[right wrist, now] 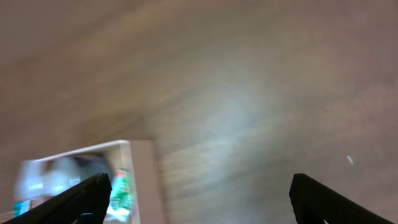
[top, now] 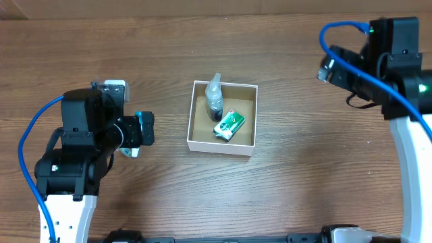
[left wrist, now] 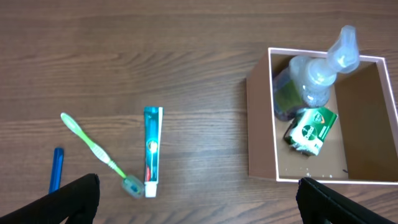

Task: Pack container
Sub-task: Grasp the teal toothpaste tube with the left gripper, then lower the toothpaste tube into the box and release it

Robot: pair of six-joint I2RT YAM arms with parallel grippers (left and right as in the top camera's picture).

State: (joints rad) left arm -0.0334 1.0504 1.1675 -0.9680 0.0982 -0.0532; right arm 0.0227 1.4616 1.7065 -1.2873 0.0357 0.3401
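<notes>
The container (top: 191,116), a white-walled box with a tan inside, stands mid-table. It holds a clear bottle (top: 214,98) and a green packet (top: 229,125). In the left wrist view the container (left wrist: 261,124) is at the right. To its left, a teal toothpaste tube (left wrist: 152,151), a green toothbrush (left wrist: 93,146) and a blue stick (left wrist: 56,169) lie on the table. My left gripper (left wrist: 199,202) is open and empty above them. It hides most of them in the overhead view. My right gripper (right wrist: 199,199) is open and empty, far right of the container (right wrist: 142,177).
The wooden table (top: 304,169) lies all around the container. The left arm's base (top: 67,202) stands at the front left and the right arm's (top: 412,169) at the front right. The right wrist view is blurred.
</notes>
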